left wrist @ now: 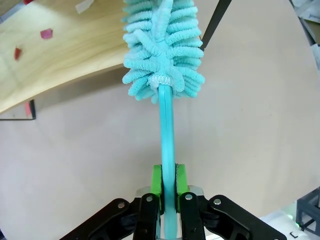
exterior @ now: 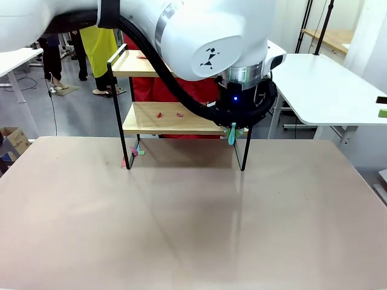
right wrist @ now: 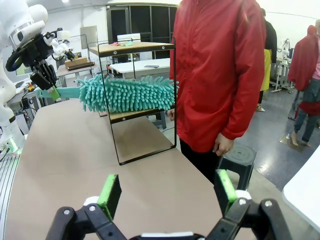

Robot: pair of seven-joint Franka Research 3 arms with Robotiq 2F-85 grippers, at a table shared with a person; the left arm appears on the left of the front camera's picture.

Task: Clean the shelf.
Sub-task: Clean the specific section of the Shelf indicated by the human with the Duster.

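Left arm [exterior: 199,36] hogs my front cam, reaching over the surface [exterior: 181,229] to the shelf [exterior: 175,124] at its far side. Got the left jaws clamped on a teal duster [left wrist: 162,45], head at the lower board's edge; right jaws gape empty. Red scraps [exterior: 159,114] lie on both boards, so I reckon cleaning's barely started

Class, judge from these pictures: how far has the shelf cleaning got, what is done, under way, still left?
Done: the turquoise duster is gripped in the left hand. Under way: its head is at the shelf's lower board. Left: red scraps lie on that board, and bits on the top board.
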